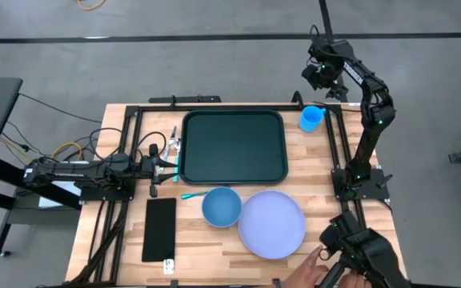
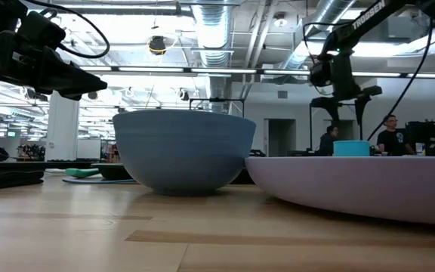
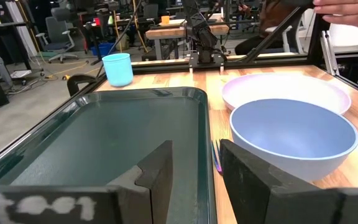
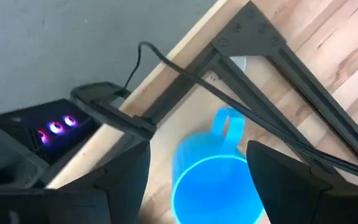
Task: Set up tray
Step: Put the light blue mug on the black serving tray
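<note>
Hovering my right gripper (image 4: pixel 197 180), fingers spread, directly above the light blue plastic mug (image 1: pixel 311 118) at upper right. It sits just right of the empty dark green rectangular tray (image 1: pixel 234 147); my left gripper (image 3: pixel 194 177), fingers parted, waits at the tray's left edge.

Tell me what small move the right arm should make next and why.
Probably lower the right gripper straight down around the light blue plastic cup. Its fingers are open and hover above the cup's rim, which shows between them in the right wrist view. The large dark green rectangular tray lies empty beside it. The left gripper waits at the tray's left edge.
</note>
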{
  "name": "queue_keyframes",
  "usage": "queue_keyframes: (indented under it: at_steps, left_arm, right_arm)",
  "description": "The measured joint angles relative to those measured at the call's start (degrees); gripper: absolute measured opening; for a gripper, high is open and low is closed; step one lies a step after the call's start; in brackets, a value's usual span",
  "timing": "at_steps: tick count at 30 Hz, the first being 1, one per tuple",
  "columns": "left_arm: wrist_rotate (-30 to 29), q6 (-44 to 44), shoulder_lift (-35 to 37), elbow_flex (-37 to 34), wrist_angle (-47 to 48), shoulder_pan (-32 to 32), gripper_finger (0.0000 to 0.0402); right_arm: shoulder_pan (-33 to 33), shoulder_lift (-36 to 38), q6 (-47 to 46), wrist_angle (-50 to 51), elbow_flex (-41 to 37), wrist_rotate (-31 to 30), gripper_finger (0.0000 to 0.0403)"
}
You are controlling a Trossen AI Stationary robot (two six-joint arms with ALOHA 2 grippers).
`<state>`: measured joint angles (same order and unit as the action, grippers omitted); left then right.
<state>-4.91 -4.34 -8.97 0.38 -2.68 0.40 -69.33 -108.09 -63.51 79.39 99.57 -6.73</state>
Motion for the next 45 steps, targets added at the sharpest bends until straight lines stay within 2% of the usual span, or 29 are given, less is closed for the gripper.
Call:
queue_keyframes:
  at_steps: [2, 5, 7, 15, 28, 41, 45]
  left_arm:
    - [0.0, 0.02, -0.02, -0.02, 0.0, 0.0, 0.0121]
    - [0.0, -0.07, -0.02, -0.02, 0.0, 0.0, 0.0121]
    - [-0.01, -0.61, 0.0, -0.01, 0.0, 0.0, 0.0121]
    - [0.0, -0.05, -0.01, -0.01, 0.0, 0.0, 0.0121]
    - [0.0, -0.02, 0.0, -0.02, 0.0, 0.0, 0.0121]
    - [0.0, -0.02, -0.02, -0.02, 0.0, 0.0, 0.0121]
    - [0.0, 0.0, -0.01, -0.02, 0.0, 0.0, 0.0121]
  right_arm:
    - [-0.01, 0.0, 0.01, 0.18, -0.13, 3.02, 0.026]
    - [-0.03, 0.02, -3.85, 0.23, -1.5, 11.4, 0.026]
    - [-0.01, 0.0, -4.31, 0.73, -2.4, 14.18, 0.026]
    - [-2.25, 0.0, -7.98, 7.19, -4.81, 11.38, 0.026]
    - [-4.39, 0.0, -17.72, 3.65, -4.81, 9.59, 0.026]
    - [-4.6, 0.0, -21.31, 2.14, -5.1, 7.26, 0.026]
    - [-4.33, 0.0, -26.5, 1.75, -7.27, 7.06, 0.026]
